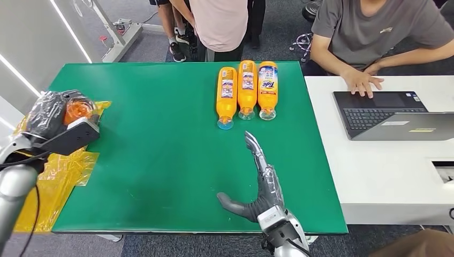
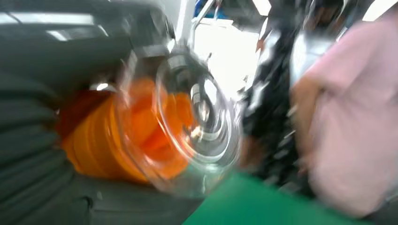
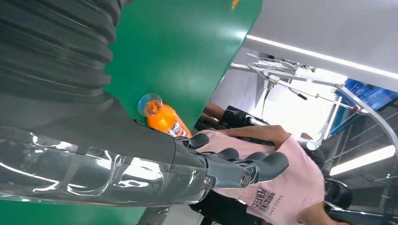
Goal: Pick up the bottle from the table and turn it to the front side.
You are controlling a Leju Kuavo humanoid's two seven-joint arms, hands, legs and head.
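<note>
Left hand (image 1: 51,115) is up off the left edge of the green tabletop (image 1: 160,155), fingers wrapped round an orange bottle (image 1: 77,110). Most of the bottle is hidden behind the hand, so I can't tell which side faces up. The left wrist view is badly blurred; you mostly get the clear cap (image 2: 199,124) and orange behind it. Right hand (image 1: 259,179) sits over the near tabletop, fingers straight and spread, holding nothing. Three more bottles (image 1: 247,90) lie side by side at the far edge, caps toward the robot. Yellow bags (image 1: 59,171) are under the left arm, partly covered. A person's hand rests on a laptop (image 1: 383,112).
</note>
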